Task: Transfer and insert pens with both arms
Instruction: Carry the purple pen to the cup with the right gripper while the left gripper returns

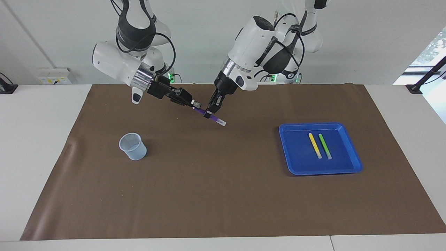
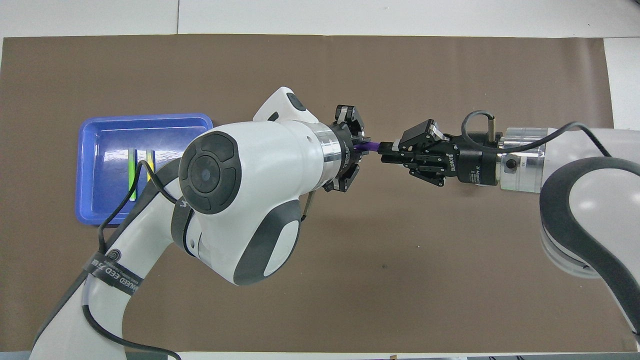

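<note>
The purple pen hangs slanted in the air over the brown mat, its pale cap at the low end. My left gripper is shut on its middle. My right gripper is shut on its upper end, tip to tip with the left one. In the overhead view a short piece of the purple pen shows between the left wrist and my right gripper. The yellow pen and the green pen lie side by side in the blue tray.
A pale translucent cup stands upright on the mat toward the right arm's end of the table. The blue tray sits toward the left arm's end. A brown mat covers most of the table.
</note>
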